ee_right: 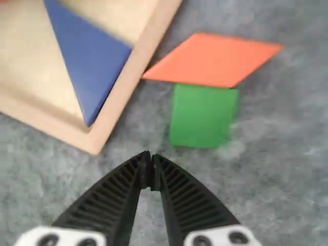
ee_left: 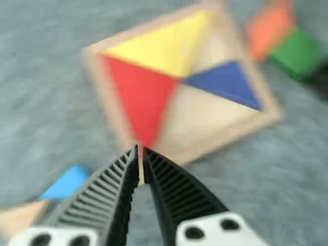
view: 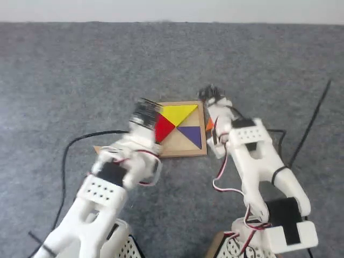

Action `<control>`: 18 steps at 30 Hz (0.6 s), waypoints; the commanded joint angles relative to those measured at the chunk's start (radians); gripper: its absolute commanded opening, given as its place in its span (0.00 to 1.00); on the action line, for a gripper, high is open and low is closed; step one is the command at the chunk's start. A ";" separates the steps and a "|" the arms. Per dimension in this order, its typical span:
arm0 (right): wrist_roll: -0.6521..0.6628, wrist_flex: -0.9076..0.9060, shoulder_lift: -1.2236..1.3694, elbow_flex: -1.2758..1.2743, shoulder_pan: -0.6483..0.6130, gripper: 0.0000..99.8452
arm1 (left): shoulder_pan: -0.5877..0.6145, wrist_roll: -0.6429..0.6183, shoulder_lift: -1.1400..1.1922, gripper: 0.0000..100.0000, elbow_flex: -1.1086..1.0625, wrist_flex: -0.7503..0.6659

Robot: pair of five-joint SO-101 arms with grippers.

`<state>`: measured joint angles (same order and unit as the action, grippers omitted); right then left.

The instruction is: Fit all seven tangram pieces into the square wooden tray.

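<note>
My right gripper [ee_right: 150, 161] hovers over the counter with its jaws pressed together and holding nothing, just short of the green square [ee_right: 202, 115]. That square lies against the orange parallelogram [ee_right: 212, 59] outside the tray [ee_right: 129, 77], near the counter's middle. My left gripper [ee_left: 140, 156], equally pinched and empty, points at the red triangle [ee_left: 143, 97], seated beside the yellow triangle [ee_left: 164, 46] and blue triangle [ee_left: 225, 82]. The square looks thin, stiff, light and smooth, so I would spread the jaws, straddle two opposite edges and pinch low.
</note>
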<state>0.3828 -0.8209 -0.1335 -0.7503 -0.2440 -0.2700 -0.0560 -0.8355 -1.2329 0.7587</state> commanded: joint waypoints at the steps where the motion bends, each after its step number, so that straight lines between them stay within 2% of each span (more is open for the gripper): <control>1: -0.034 0.079 -0.085 -0.028 0.016 0.01 | -0.094 -0.066 0.163 0.01 0.090 -0.084; 6: -0.213 0.202 -0.081 -0.092 0.005 0.01 | -0.124 -0.127 0.516 0.01 0.295 -0.112; 10: -0.305 0.259 -0.087 -0.141 -0.013 0.01 | -0.157 -0.176 0.644 0.01 0.424 -0.106; 18: -0.347 0.254 -0.082 -0.153 -0.104 0.01 | -0.155 -0.247 0.793 0.01 0.564 -0.025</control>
<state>0.0499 -0.5815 -0.1596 -0.9099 -0.3237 -0.4204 -0.2708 -0.0652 -0.7603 0.7020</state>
